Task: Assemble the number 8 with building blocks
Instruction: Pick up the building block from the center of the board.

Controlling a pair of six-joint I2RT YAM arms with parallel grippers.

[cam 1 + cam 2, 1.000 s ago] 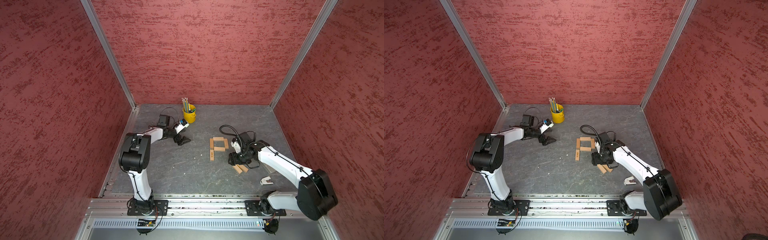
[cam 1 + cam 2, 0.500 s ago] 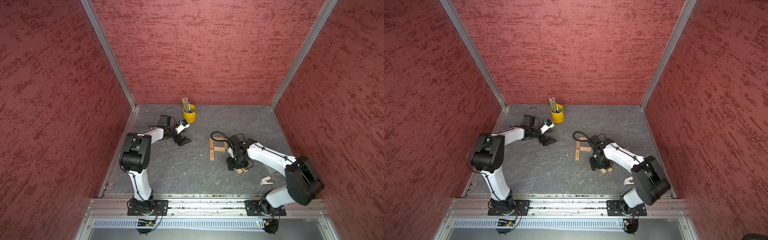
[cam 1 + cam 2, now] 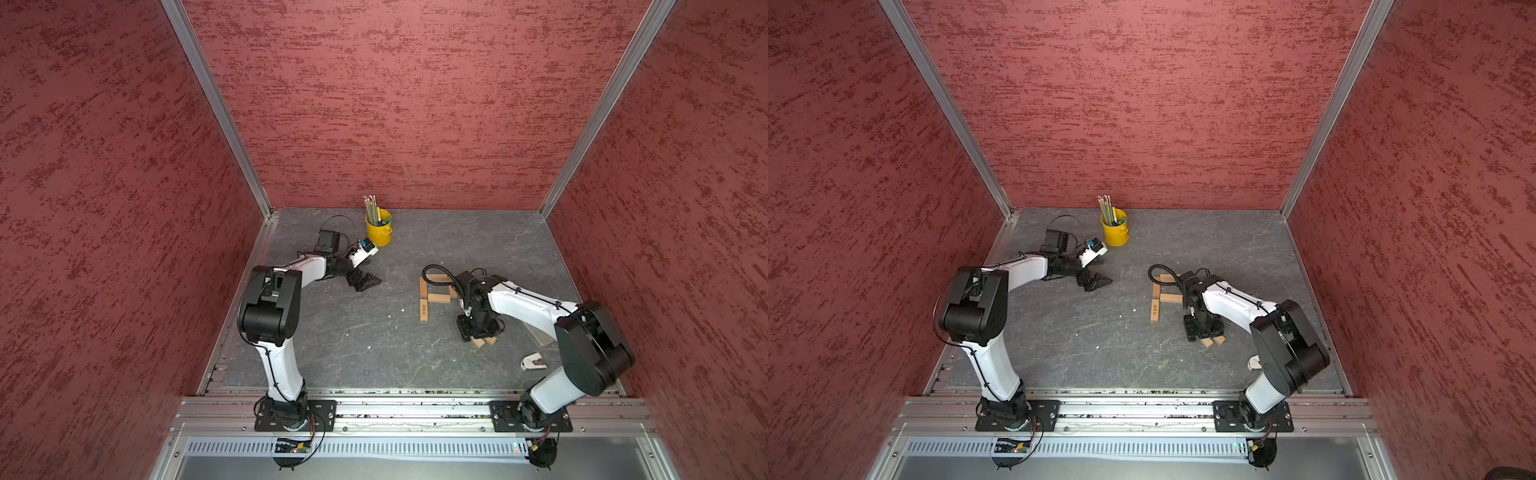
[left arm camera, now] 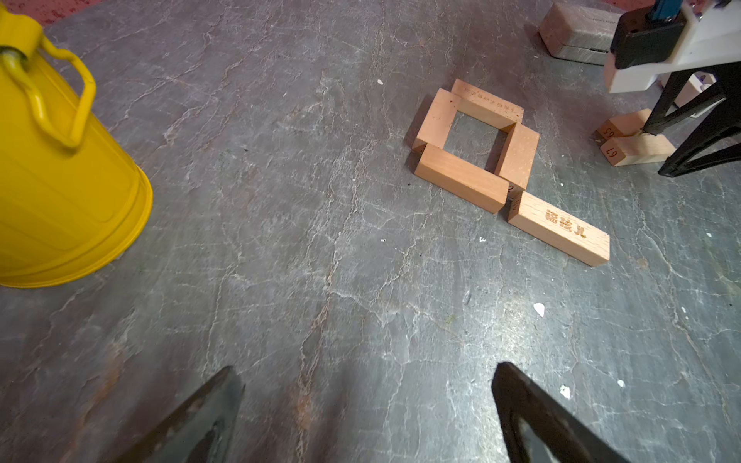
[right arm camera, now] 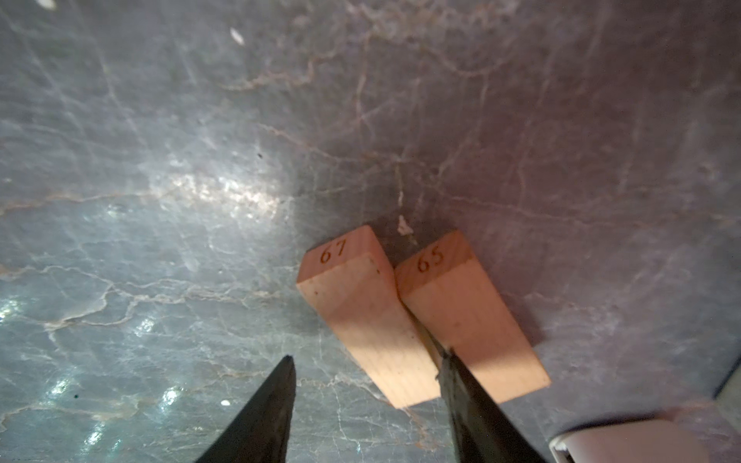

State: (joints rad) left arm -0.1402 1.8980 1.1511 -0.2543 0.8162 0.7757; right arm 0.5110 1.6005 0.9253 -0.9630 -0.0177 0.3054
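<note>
Slate tabletop (image 5: 168, 120), right pincer (image 5: 365, 366) astride block (image 5: 357, 304)

Yellow bucket (image 3: 379, 235) standing at bench (image 3: 353, 340) rear, pencils (image 3: 370, 207) sticking up out of it. Grey slab (image 4: 577, 38) lying flat toward right side. Small white piece (image 3: 531, 361) lying near front right. White flecks (image 4: 539, 309) dotting veined grey surface. Red textured walls (image 3: 395, 104) enclosing three sides.
</note>
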